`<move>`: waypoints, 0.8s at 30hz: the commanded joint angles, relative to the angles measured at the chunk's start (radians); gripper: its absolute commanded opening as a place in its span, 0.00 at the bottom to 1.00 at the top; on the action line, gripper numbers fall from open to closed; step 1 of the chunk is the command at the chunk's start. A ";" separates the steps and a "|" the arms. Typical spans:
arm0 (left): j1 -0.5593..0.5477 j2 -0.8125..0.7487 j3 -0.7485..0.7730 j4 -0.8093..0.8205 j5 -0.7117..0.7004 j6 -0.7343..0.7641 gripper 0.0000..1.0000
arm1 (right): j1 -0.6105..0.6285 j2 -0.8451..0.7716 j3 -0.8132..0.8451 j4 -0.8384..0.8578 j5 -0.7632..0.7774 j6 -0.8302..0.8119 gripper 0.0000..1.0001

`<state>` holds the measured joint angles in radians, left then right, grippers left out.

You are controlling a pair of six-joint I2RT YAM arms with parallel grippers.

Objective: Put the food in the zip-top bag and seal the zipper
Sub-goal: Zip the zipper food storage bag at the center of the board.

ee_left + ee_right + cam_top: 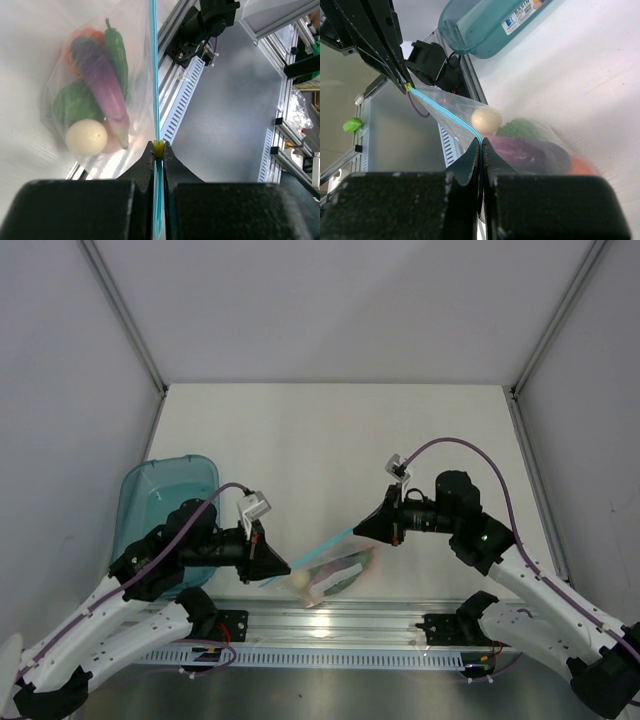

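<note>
Since my left gripper (158, 148) and right gripper (481, 146) each pinch the zipper (154, 75) taut, I worry the food (100, 85) weighing down the zip-top bag (137, 55) yanks it free, lower centre.

A teal translucent tray (165, 480) sits at the frame's left on the white table (330, 440); 1 white label (522, 15) marks its wall. An aluminium rail (340, 623) crosses the bottom edge.

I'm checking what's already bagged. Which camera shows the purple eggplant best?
Left wrist: the eggplant lies full length, sharp and unobstructed inside the zip-top bag. Right wrist shows it dimmer through the plastic. Top external shows only a small blurred bag; the eggplant can't be made out.
</note>
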<state>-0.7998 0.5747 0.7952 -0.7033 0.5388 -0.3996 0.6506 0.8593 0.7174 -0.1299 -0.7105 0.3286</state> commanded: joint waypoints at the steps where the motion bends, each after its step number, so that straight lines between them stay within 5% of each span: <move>1: 0.004 -0.041 0.048 -0.116 -0.013 0.001 0.02 | -0.020 -0.028 -0.007 0.029 0.057 0.006 0.00; 24: 0.005 -0.167 0.090 -0.289 -0.088 -0.044 0.02 | -0.020 -0.040 -0.027 0.038 0.029 0.013 0.00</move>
<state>-0.7998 0.4236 0.8425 -0.9352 0.4534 -0.4187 0.6472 0.8391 0.6865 -0.1230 -0.7147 0.3424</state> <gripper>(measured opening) 0.027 0.009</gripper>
